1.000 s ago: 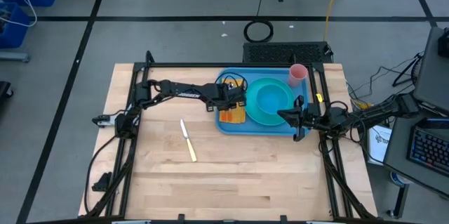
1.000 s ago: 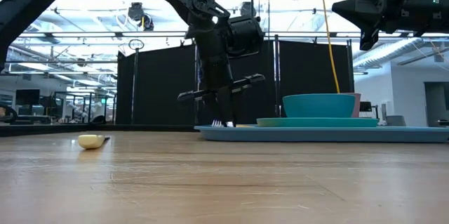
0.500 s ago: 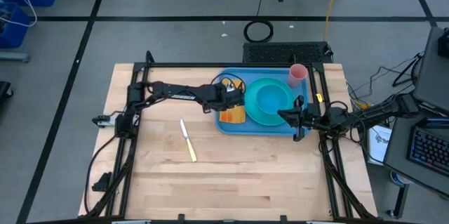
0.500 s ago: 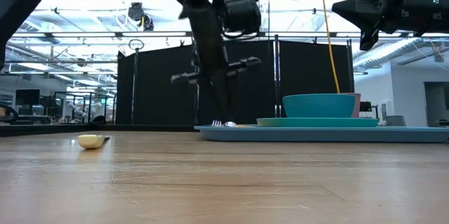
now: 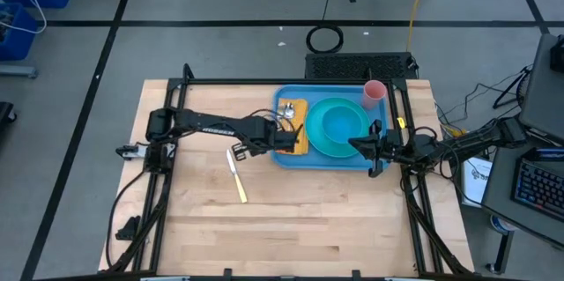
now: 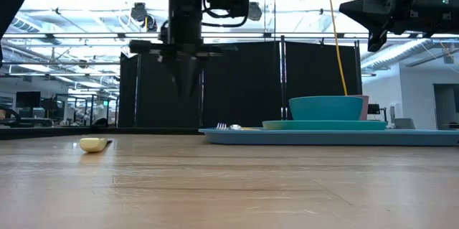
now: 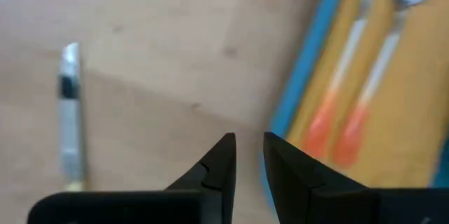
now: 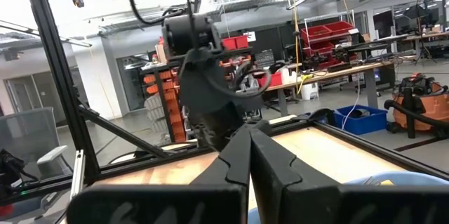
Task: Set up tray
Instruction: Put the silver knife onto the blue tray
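While the left gripper point(image 5: 262, 146) hangs above the counter point(image 5: 291, 219) just beside the tray's left edge, its fingers point(image 7: 217, 162) stand slightly apart and hold nothing. The tray point(image 5: 286, 156) lies at the counter's far right part, carrying a turquoise plate point(image 5: 339, 127), an orange napkin point(image 5: 295, 131) and two utensils point(image 7: 358, 76). A knife point(image 5: 236, 175) lies on the bare wood nearby. The right gripper point(image 5: 377, 147) waits over the tray's right edge, fingers together.

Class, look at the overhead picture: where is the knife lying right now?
In the high view, the knife lies on the bare wooden table, left of the tray, near the left gripper hovering beside the tray's left edge.
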You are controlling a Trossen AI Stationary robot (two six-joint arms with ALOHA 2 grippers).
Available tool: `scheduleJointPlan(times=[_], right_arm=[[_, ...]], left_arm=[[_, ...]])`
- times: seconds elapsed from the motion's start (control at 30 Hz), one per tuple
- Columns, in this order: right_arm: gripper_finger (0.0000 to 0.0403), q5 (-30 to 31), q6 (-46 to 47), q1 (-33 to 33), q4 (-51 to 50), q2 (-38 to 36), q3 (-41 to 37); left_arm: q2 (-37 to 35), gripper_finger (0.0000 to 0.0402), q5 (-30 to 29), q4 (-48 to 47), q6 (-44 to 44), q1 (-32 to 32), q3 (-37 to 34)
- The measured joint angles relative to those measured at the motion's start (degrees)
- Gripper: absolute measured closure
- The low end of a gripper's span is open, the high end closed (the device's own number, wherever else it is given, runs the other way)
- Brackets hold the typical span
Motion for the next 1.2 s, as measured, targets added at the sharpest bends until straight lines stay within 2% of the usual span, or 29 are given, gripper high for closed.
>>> scheduleJointPlan(times=[0.17,0.4,0.53,0.8,0.93,1.2], right_arm=[[0.0403,0.0,0.0,-0.01,0.0,0.0,-0.01],[0.0403,0.0,0.01,0.0,0.0,0.01,0.0],[0.0403,0.0,-0.01,0.0,0.01,0.01,0.01],[0.0403,0.0,-0.01,0.0,-0.01,0.01,-0.01],[0.0403,0.0,-0.01,0.01,0.0,0.01,-0.01],[0.0403,0.0,-0.01,-0.01,0.01,0.01,0.0]], left_arm=[[0.04,0.0325,3.36,-5.92,-5.87,-2.64,0.0],[0.07,0.0325,4.45,-10.8,-15.23,-8.15,0.0],[-0.39,0.0325,7.1,-13.17,-17.54,-10.93,-0.02],[-4.15,0.0325,4.46,-12.61,-21.72,-17.71,0.04],[-5.76,0.0325,-1.07,-11.8,-22.48,-20.57,0.04],[-6.45,0.0325,-1.08,-15.81,-22.82,-20.98,0.02]])
